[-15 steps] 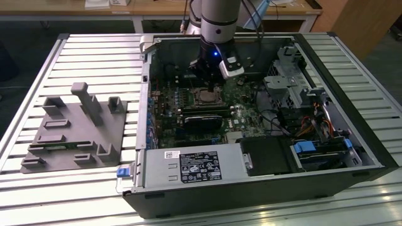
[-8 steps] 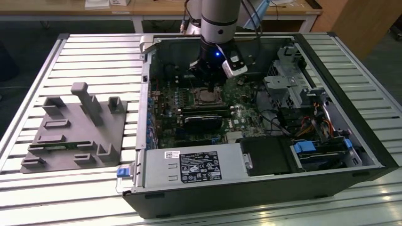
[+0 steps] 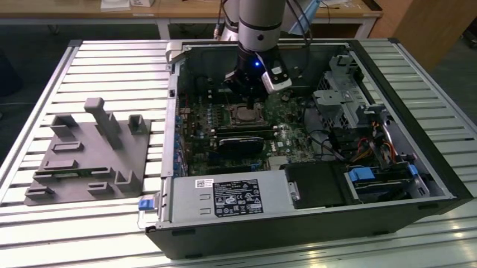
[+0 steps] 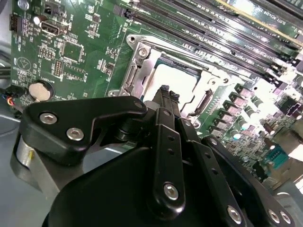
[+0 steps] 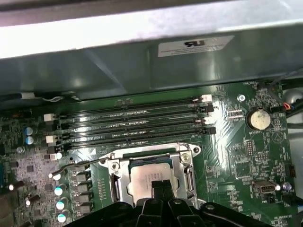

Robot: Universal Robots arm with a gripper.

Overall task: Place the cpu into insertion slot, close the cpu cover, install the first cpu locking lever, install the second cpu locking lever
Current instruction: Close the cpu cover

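Slatted metal table (image 3: 111,61) w/ wooden desk (image 3: 186,11) behind, grey floor (image 3: 30,33).

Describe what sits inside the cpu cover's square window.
The cpu's silver-grey top shows through the cpu cover's window. The gripper hides part of it, and the insertion slot's contacts under the chip cannot be seen.

Robotics lab or workshop: slatted metal bench (image 3: 111,61), open PC case (image 3: 313,223) with bare motherboard (image 3: 223,128) under an arm (image 3: 261,22), grey jig (image 3: 82,162) alongside (wooden desks (image 3: 186,8) behind).
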